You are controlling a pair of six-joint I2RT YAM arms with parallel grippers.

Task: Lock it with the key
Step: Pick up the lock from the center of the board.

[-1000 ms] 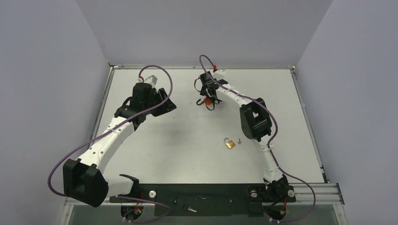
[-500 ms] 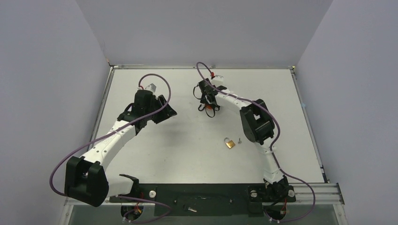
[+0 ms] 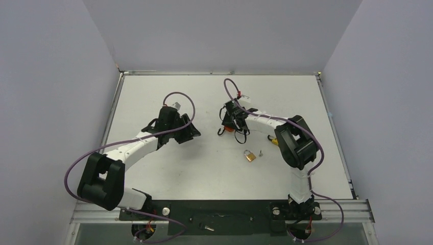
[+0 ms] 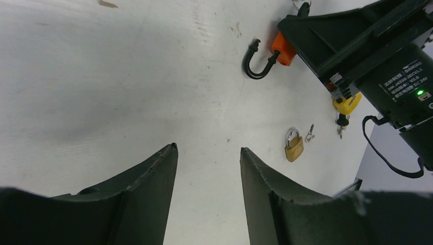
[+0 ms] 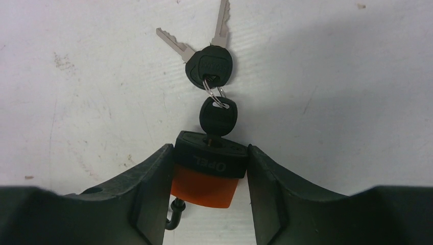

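Note:
An orange padlock [image 5: 207, 186] with a black top sits between the fingers of my right gripper [image 5: 209, 153], which is shut on its body just above the table. A black-headed key [image 5: 218, 116] is in its keyhole, and a ring carries two more keys [image 5: 209, 64]. Its black shackle [image 4: 254, 64] hooks out with one end free. The padlock also shows in the top view [image 3: 231, 128] and in the left wrist view [image 4: 283, 49]. My left gripper [image 4: 207, 148] is open and empty over bare table, left of the padlock [image 3: 191, 133].
A small brass padlock [image 3: 249, 156] lies on the white table with a small loose key [image 3: 261, 152] beside it; both show in the left wrist view [image 4: 293, 146]. A yellow padlock [image 4: 347, 103] with keys lies under the right arm. Grey walls enclose the table.
My right gripper has carried the orange padlock nearer and to the right, toward the table's middle. My left gripper has moved right and nearer, toward the padlock.

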